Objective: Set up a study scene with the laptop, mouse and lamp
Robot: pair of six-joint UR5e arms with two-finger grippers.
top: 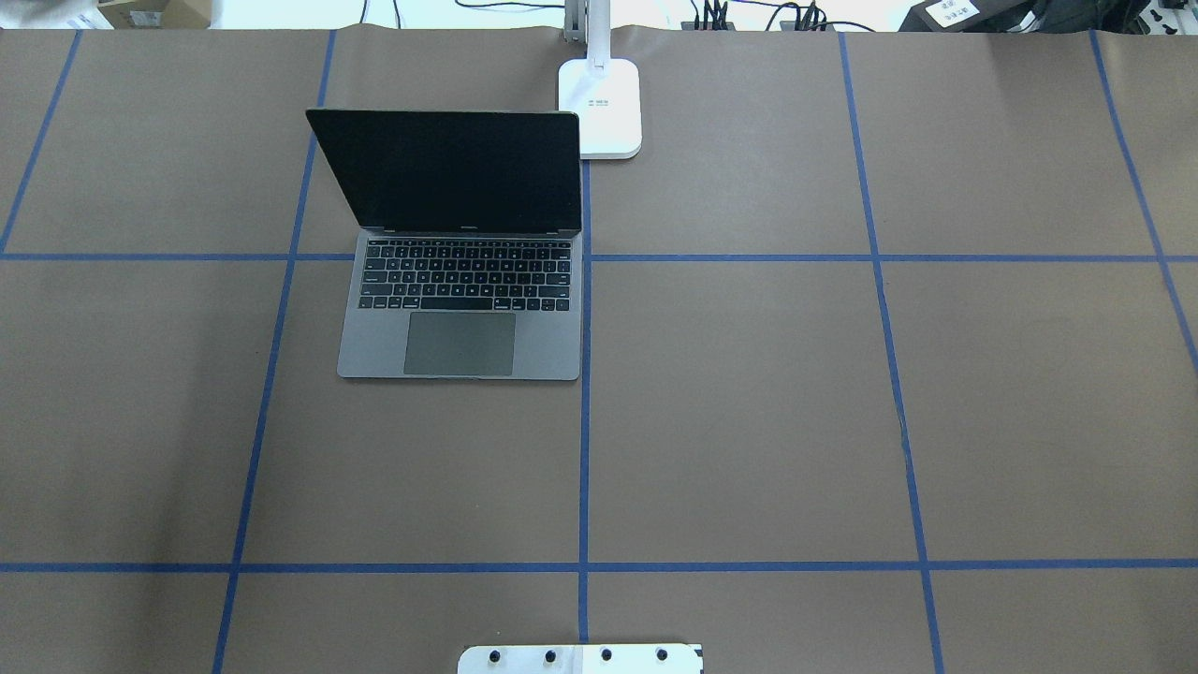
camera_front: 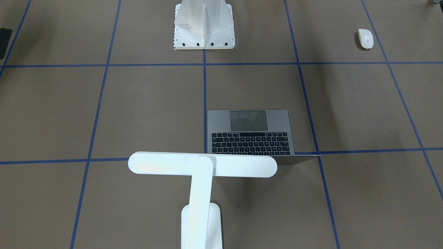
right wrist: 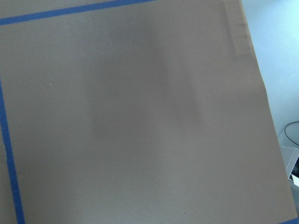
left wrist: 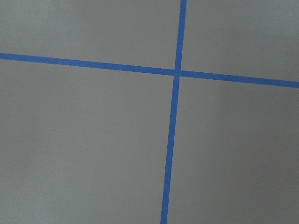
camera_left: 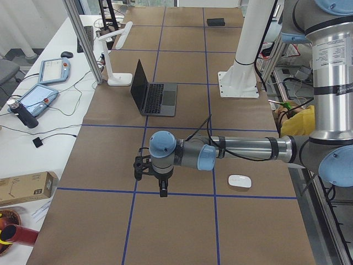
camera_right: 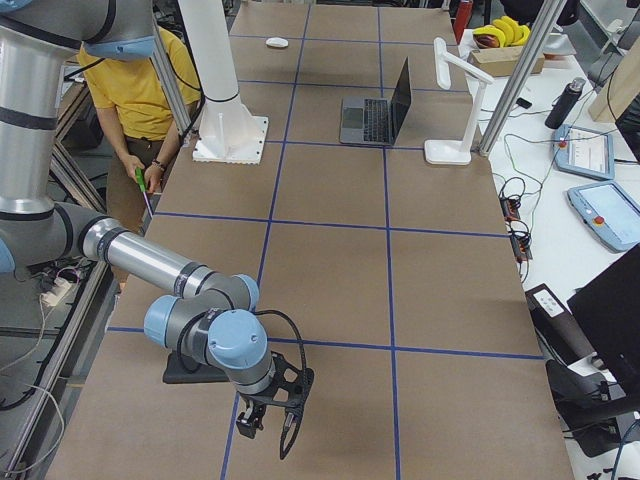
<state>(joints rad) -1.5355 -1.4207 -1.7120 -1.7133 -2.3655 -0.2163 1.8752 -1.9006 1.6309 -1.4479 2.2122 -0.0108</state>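
The left hand [camera_left: 161, 187] hangs low in the left-side view and the right hand [camera_right: 265, 432] lower left in the right-side view, both over the brown tabletop [top: 749, 421]; both are wide open. One slim grey metal laptop [top: 459, 328] stands open, upper left of centre overhead, with one white T-headed desk lamp [top: 600, 108] just beside its upper right corner. One small glossy white oval mouse [camera_front: 365, 38] lies well apart, upper right in the front-facing view. The marks on the lamp's base and under the laptop's screen are too small to read.
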